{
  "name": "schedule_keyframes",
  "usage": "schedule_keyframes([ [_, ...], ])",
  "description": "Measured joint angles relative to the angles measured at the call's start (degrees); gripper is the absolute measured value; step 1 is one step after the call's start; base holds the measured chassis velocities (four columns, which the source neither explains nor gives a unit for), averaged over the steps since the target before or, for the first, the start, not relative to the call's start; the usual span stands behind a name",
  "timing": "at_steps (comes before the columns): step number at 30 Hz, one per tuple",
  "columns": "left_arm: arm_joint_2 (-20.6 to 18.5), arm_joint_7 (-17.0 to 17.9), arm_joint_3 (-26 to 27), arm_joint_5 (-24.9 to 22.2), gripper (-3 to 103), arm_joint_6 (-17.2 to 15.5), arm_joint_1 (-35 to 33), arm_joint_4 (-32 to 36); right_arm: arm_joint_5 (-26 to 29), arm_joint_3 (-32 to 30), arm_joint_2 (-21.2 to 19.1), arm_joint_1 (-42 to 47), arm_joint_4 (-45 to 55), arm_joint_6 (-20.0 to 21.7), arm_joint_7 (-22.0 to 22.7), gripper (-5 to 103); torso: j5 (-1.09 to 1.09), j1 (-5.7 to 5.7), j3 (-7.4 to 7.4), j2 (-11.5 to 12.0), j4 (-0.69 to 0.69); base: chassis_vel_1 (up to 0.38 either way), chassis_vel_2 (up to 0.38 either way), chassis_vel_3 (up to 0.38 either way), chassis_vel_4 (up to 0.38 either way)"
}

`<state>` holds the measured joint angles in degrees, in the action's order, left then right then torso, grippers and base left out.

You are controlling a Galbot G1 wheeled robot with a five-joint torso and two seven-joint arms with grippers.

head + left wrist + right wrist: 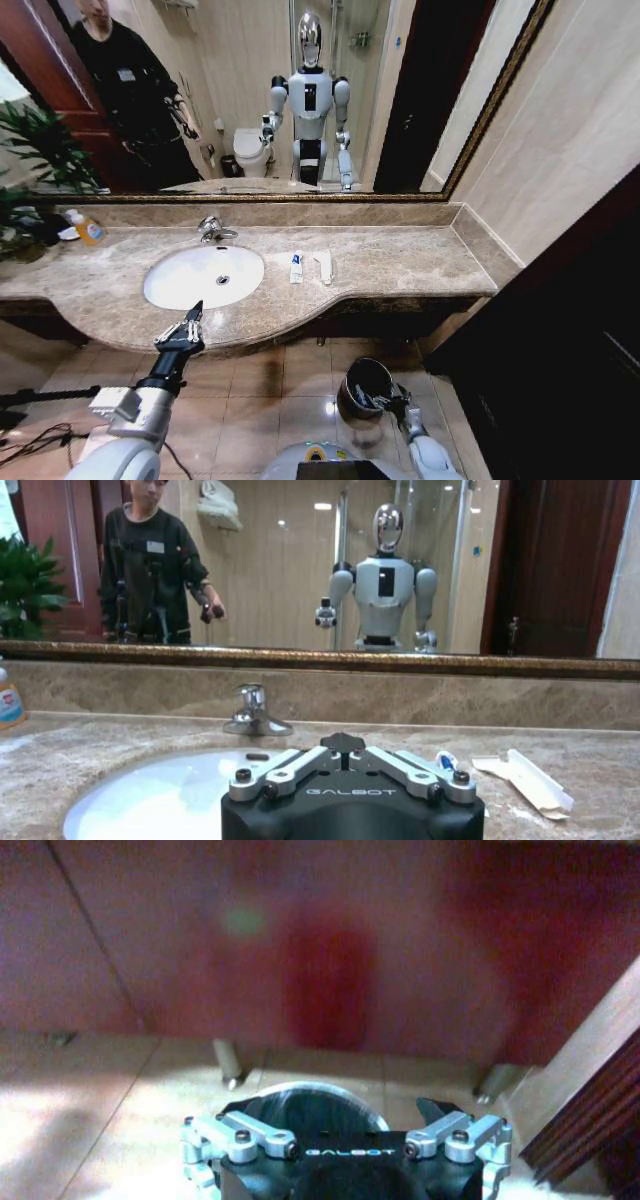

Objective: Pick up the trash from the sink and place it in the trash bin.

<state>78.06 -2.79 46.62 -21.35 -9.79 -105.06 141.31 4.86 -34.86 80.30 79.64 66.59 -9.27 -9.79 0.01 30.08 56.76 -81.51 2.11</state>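
Above the front edge of the marble counter (400,262), we see the left gripper (192,318) held just before the sink (203,276), its two fingers closed together and holding nothing. From the left wrist view, the same gripper (345,751) faces the white basin (150,802) and the chrome faucet (255,714) behind it. We find the trash on the counter just right of the basin: a small white tube with a blue mark (296,267) and, beside it, a white packet (323,266). From the left wrist view the tube (447,761) is partly hidden behind the gripper body, and the packet (525,781) lies near it. We cannot see any item inside the bowl from the head view. At the far left of the counter stands an orange-yellow bottle (88,231) near a green plant (35,150).

Lower right, on the tiled floor (260,400), we see the trash bin (366,388) with its shiny rim. The right gripper (392,402) hangs at the bin's rim; in the right wrist view the gripper (345,1129) is directly over the dark bin opening (315,1106), its fingers parted and empty.
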Motion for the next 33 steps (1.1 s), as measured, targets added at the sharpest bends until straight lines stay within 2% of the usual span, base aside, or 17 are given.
schedule_keyframes([
  [2,0.0,0.0,0.0,0.0,0,0.0,0.0,0.0,1.92,-0.09,-0.58,1.53,3.43,0.95,0.34,100,-0.01,0.0,0.0,0.0,0.0,0.0,0.0,0.0,0.0],
  [6,0.0,0.0,0.0,0.0,0,0.0,0.0,0.0,11.13,-0.69,-2.61,8.45,18.39,6.09,2.44,100,-0.01,0.0,0.0,0.0,0.0,0.0,0.0,0.0,0.0],
  [10,0.0,0.0,0.0,0.0,0,0.0,0.0,0.0,13.46,-1.47,-3.73,11.86,25.85,6.66,4.52,100,-0.01,0.0,-0.01,0.0,0.0,0.0,0.0,0.0,0.0],
  [14,0.0,0.0,0.0,0.0,0,0.0,0.0,0.0,17.39,-3.25,-6.8,18.32,39.25,9.29,5.83,100,-0.02,0.0,0.0,0.0,-0.01,0.0,0.0,0.0,0.0],
  [15,0.0,0.0,0.0,0.0,0,0.0,0.0,0.0,17.39,-3.25,-6.8,18.32,39.25,9.29,5.83,100,-0.02,0.0,0.0,0.0,-0.01,0.0,0.0,0.0,0.0],
  [18,0.0,0.0,0.0,0.0,0,0.0,0.0,0.0,19.14,-4.14,-7.93,20.66,47.32,11.02,7.1,100,-0.02,0.0,0.0,0.0,0.0,0.0,0.0,0.0,0.0],
  [23,0.0,0.0,0.0,0.0,0,0.0,0.0,0.0,19.32,-4.11,-7.81,20.48,53.84,14.37,8.97,100,-0.02,0.0,0.0,0.0,0.0,0.0,0.0,0.0,0.0],
  [27,0.0,0.0,0.0,0.0,0,0.0,0.0,0.0,18.35,-1.48,-7.45,14.58,58.52,20.61,10.63,100,-0.01,0.0,0.0,0.0,0.0,0.0,0.0,0.0,0.0],
  [33,0.0,0.0,0.0,0.0,0,0.0,0.0,0.0,17.16,1.27,-8.43,8.27,58.82,24.06,9.62,100,-0.01,0.01,0.0,0.0,0.01,0.0,0.0,0.0,0.0],
])
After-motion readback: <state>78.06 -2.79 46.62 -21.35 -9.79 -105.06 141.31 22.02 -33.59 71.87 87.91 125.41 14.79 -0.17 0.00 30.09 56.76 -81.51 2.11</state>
